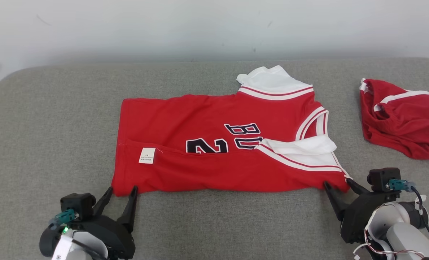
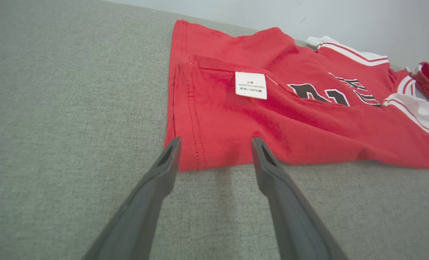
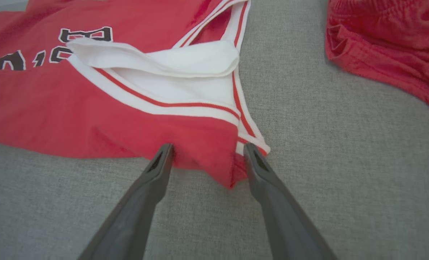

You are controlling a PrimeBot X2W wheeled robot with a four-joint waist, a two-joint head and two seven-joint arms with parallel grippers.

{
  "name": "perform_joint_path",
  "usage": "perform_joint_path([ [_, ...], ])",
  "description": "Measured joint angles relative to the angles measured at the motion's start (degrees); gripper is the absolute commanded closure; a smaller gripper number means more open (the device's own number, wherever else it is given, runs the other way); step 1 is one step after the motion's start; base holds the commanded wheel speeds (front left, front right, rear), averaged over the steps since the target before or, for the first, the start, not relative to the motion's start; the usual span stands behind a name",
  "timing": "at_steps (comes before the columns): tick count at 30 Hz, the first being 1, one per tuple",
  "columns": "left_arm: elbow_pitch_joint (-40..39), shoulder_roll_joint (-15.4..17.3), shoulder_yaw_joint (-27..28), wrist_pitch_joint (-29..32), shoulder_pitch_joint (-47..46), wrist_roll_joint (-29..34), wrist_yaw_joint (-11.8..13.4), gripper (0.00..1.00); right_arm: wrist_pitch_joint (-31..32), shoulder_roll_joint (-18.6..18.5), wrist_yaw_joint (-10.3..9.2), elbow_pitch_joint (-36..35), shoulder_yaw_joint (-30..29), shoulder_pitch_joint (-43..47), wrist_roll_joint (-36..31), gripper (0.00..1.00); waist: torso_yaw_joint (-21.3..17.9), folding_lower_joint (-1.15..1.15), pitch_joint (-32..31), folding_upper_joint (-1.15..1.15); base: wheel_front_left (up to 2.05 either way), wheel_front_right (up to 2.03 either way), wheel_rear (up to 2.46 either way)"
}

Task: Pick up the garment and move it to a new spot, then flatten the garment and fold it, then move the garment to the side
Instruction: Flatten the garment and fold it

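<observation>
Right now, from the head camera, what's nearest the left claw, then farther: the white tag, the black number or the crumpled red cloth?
1. White tag, just above left claw.
2. Black number, jersey middle.
3. Crumpled red cloth, far right.

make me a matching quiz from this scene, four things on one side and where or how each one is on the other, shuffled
1 jersey
2 shorts
3 label
4 left gripper

a crumpled, far right
b open, at the jersey's near left corner
c white, on the jersey's left half
d spread out, centre

Pairs: 1-d, 2-a, 3-c, 4-b
</observation>
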Motion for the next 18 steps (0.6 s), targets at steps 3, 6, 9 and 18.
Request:
perform_joint_path([
  [3, 1.21, 0.36, -0.85, 0.0, -0.75, 0.91, 0.46, 0.0, 0.65, 0.04, -0.16, 0.46, 0.54, -0.21, -0.3, 0.0, -0.26, 0.0, 0.48, 0.0, 0.0, 0.0, 0.0],
  [6, 2.42, 0.56, -1.22, 0.02, -1.74, 1.55, 0.73, 0.0, 0.96, 0.1, -0.49, 0.62, 0.98, -0.63, -0.35, 0.0, -0.58, 0.0, 0.86, 0.01, 0.0, 0.0, 0.0],
  [9, 3.56, 1.04, -1.46, 0.03, -2.46, 3.24, 1.52, 0.0, 1.36, 0.26, -0.55, 0.71, 1.25, -1.35, -0.79, 0.0, -0.93, 0.0, 1.18, 0.01, 0.0, 0.0, 0.0],
  [18, 7.16, 1.0, -1.57, 0.53, -4.36, 3.99, 3.08, 0.0, 1.46, 0.68, -0.83, 1.35, 1.87, -1.33, -0.96, 0.0, -1.32, 0.0, 1.43, 0.01, 0.0, 0.0, 0.0],
])
